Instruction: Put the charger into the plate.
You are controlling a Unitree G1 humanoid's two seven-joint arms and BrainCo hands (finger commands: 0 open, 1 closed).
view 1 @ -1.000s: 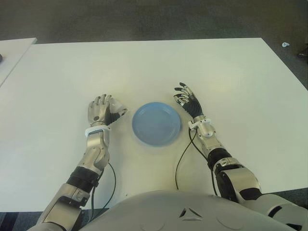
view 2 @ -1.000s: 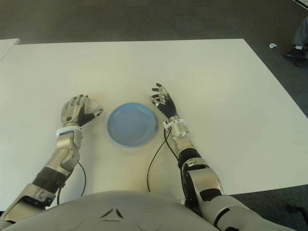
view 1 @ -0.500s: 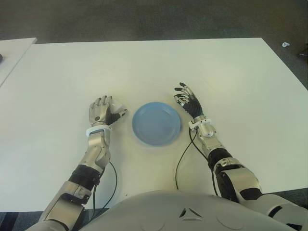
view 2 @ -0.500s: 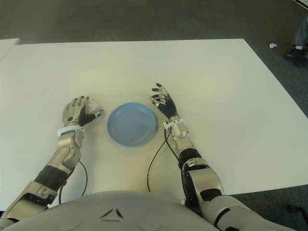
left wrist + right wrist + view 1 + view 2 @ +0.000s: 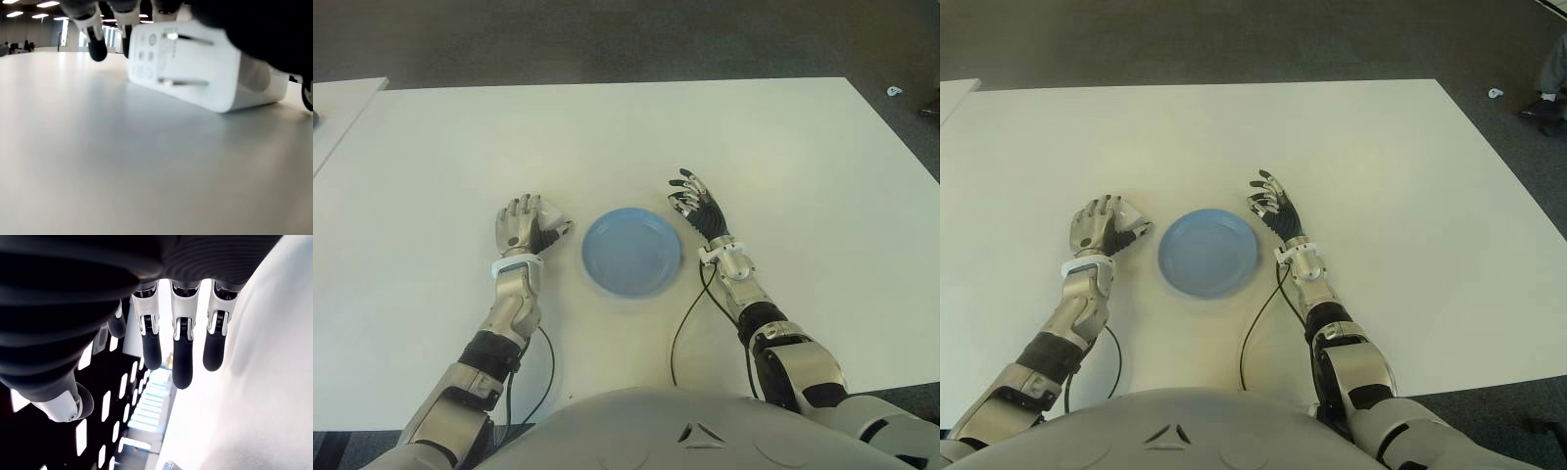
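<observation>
Since a second ago, little has moved: my left forearm has shifted slightly, and both hands show where they were. From my head camera, a white table (image 5: 783, 147) fills the view with a blue plate (image 5: 632, 252) at its middle, nothing on it. My left hand (image 5: 521, 227) sits just left of the plate, fingers spread open beside a white charger (image 5: 551, 217) whose corner peeks out on the plate side. My right hand (image 5: 700, 207) shows just right of the plate, fingers loosely spread, holding nothing.

From my left wrist camera, the charger (image 5: 205, 68) lies on the tabletop (two metal prongs facing the lens), with my fingertips (image 5: 97, 48) hanging over it; whether they grip it I cannot tell.

From my right wrist camera, my fingers (image 5: 181, 352) hang relaxed and apart above the table.
</observation>
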